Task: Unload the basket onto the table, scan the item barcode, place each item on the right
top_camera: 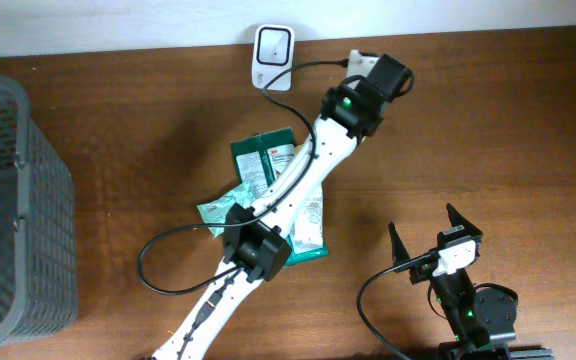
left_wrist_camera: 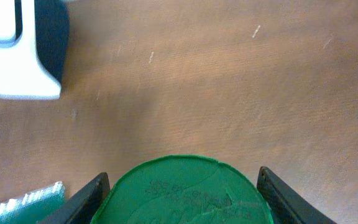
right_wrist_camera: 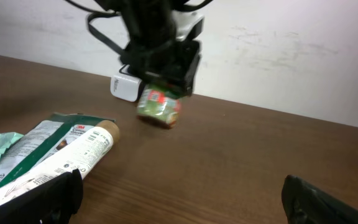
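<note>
While left gripper [left_wrist_camera: 182, 200] clamps small round green-lidded tub [right_wrist_camera: 158, 107] between half-spread jaws, 1 o'clock on dark wooden table [top_camera: 528, 120], white plastic barcode scanner [top_camera: 272, 46] sits near (tub's 9 o'clock); right gripper [top_camera: 423, 220] gapes wide, empty, 5 o'clock.

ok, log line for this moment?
left gripper: shut on jar | jar: near scanner | right gripper: open, empty

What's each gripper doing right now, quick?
Left gripper: closed on the green-lidded tub.
Right gripper: open, holding nothing.
</note>
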